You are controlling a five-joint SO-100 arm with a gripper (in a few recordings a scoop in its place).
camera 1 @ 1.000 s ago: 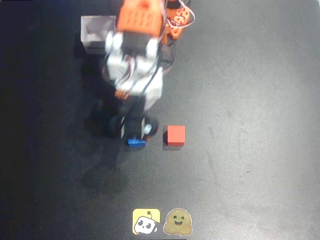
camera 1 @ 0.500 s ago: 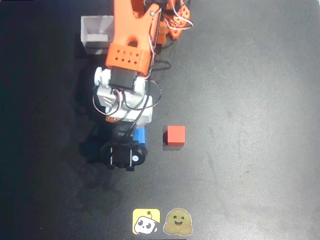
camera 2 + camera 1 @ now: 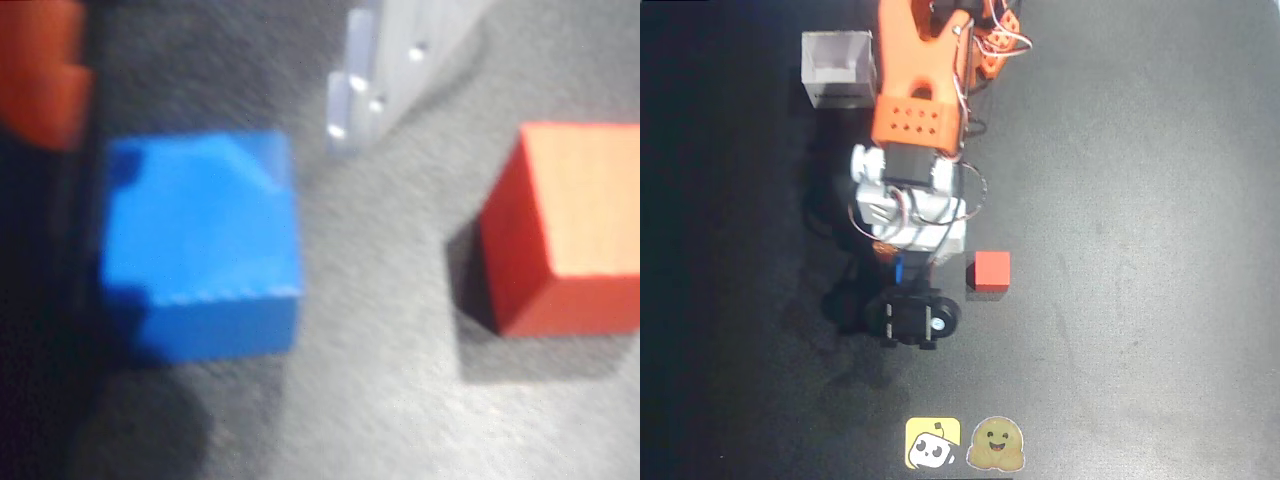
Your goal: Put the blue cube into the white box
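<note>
Wrist view: blue cube (image 3: 200, 250) between the fingers, red cube (image 3: 565, 230) well apart — grip contact indeterminate. Overhead view: white box (image 3: 838, 68) beside the arm — cube mostly hidden.

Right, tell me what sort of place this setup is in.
Probably a hobby or lab robot-learning bench: a dark matte tabletop holding only practice props, the blue cube, the red cube and the white box, plus two cartoon stickers at the table's near edge.
</note>
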